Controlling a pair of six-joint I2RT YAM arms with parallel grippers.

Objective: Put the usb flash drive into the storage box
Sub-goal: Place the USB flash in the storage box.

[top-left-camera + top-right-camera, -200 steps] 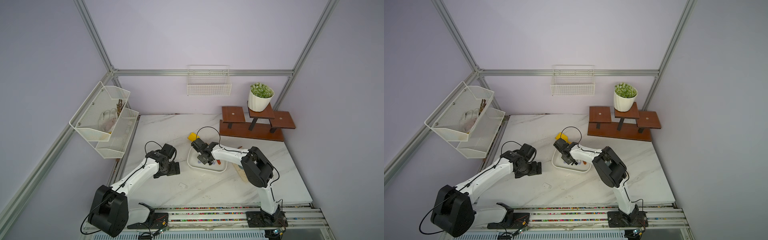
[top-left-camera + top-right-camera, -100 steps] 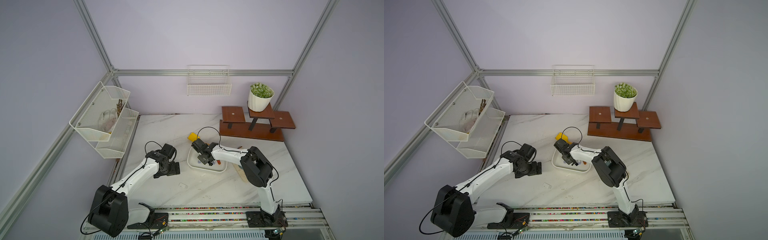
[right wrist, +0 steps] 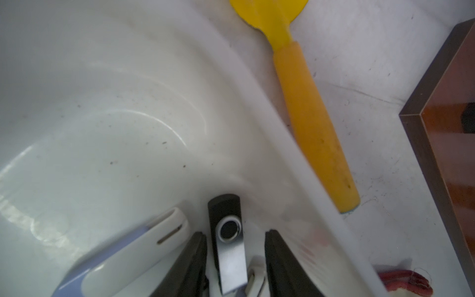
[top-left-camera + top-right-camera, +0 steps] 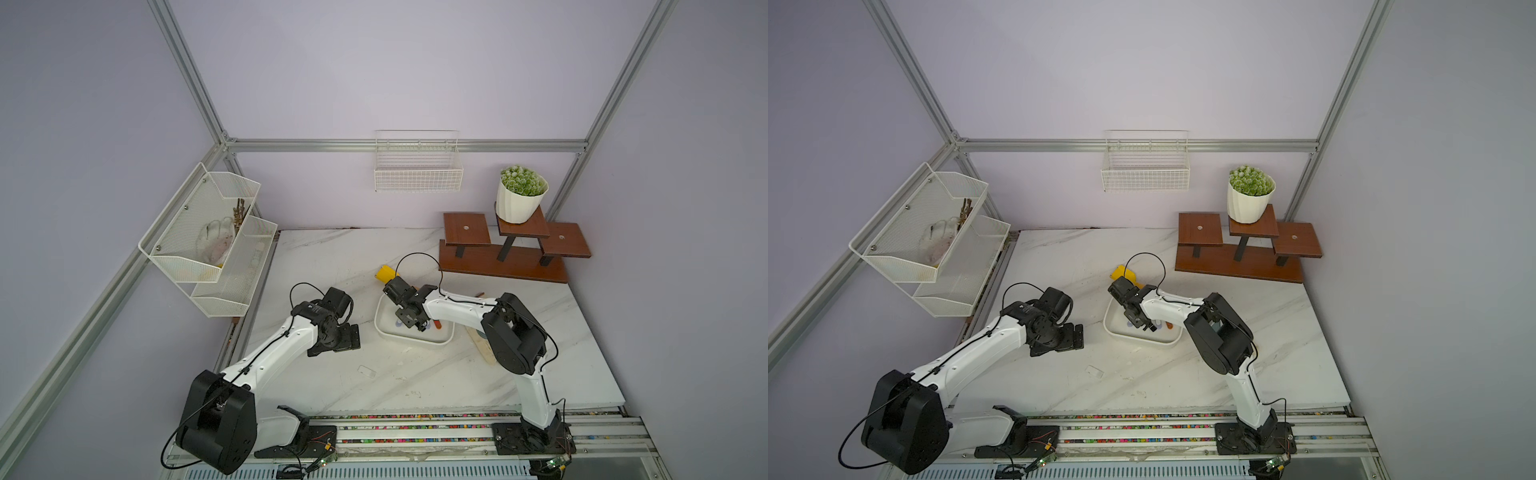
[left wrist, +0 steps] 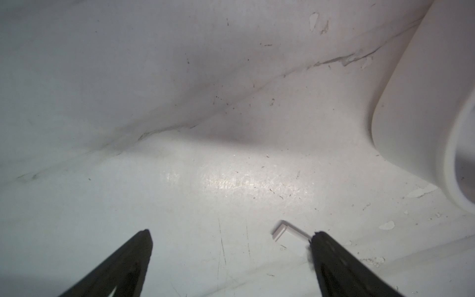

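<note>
The usb flash drive (image 3: 227, 239), black with a silver swivel cover, lies on the floor of the white storage box (image 3: 128, 102). My right gripper (image 3: 236, 234) is open and straddles the drive, with a gap on each side. In both top views the right gripper (image 4: 417, 326) (image 4: 1148, 326) reaches down into the storage box (image 4: 411, 341) (image 4: 1138, 338) at mid-table. My left gripper (image 4: 347, 337) (image 5: 231, 234) stands open over bare marble to the left of the box, holding nothing.
A yellow tool (image 3: 308, 115) (image 4: 384, 272) lies just behind the box. A white-and-lavender item (image 3: 133, 252) shares the box. The brown stepped stand (image 4: 503, 259) with a plant pot (image 4: 519, 203) is at back right. A small white chip (image 5: 282, 231) lies by a left fingertip. Wire baskets (image 4: 208, 232) hang left.
The right gripper's jaws have parted around the drive inside the box. Both arms stay almost where they were.
</note>
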